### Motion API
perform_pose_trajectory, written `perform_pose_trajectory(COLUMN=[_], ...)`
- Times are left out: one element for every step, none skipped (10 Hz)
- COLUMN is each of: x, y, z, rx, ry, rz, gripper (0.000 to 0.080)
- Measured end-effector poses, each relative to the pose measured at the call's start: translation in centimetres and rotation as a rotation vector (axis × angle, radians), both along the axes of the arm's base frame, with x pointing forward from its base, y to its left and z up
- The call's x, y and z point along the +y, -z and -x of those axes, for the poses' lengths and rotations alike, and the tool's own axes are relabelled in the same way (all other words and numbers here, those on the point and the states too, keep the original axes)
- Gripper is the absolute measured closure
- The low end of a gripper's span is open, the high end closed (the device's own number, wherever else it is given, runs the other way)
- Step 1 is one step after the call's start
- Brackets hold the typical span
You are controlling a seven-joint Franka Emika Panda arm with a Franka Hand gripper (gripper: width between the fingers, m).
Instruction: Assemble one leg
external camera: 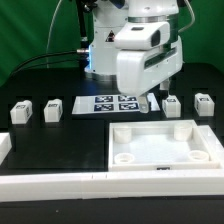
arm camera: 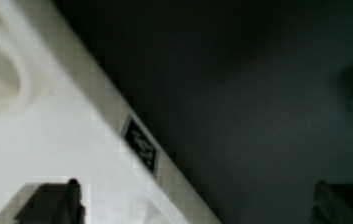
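Approach stage. Hovering gripper (external camera: 148, 102) low over table (external camera: 50, 85), just past marker board (external camera: 110, 103), fingers (arm camera: 48, 203) spread wide, clasping nothing; probably lining up on nearest leg (external camera: 172, 102), standing just beside toward exterior view's right. Noting tray (external camera: 165, 152) lying near, sockets up, likely awaiting that leg.

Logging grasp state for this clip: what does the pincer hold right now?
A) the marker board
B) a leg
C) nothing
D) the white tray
C: in the wrist view the pincer stands open, with only the white tray and the dark table seen between its fingers.
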State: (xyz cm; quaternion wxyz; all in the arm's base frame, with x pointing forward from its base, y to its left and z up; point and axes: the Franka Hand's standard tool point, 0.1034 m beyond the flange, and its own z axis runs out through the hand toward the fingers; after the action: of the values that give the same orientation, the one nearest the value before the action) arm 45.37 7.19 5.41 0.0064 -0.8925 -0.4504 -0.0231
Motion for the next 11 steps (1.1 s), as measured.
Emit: perform_pose_trajectory(x=[0.3,0.8,1.5,2.4,3.2,4.3,6.0,7.7,9.5,10.8,11.9], y=[-0.1,-0.3,-0.4,-0.3,-0.1,0.2,0.3,0.3,0.2,0.2,0.1], z=[0.3,0.5,0.8,1.5,2.2,3.1,4.0,4.6,5.2,5.7,5.9], rx=[0.002,0.008,0.012,0.015,0.022,0.034,0.046,0.053,0.059,0.062,0.064], ry=[0.184,0.335,0.508,0.666,0.725,0.755,0.803,0.824,0.826,0.821,0.834], rz=[-0.019,-0.032,-0.049,-0.066,-0.072,-0.073,-0.080,-0.085,-0.089,-0.089,-0.093], gripper=[0.0150,0.0150,0.0150,0.0150,0.0150,0.0150,0.0150,0.0150,0.0150,0.0150,0.0150])
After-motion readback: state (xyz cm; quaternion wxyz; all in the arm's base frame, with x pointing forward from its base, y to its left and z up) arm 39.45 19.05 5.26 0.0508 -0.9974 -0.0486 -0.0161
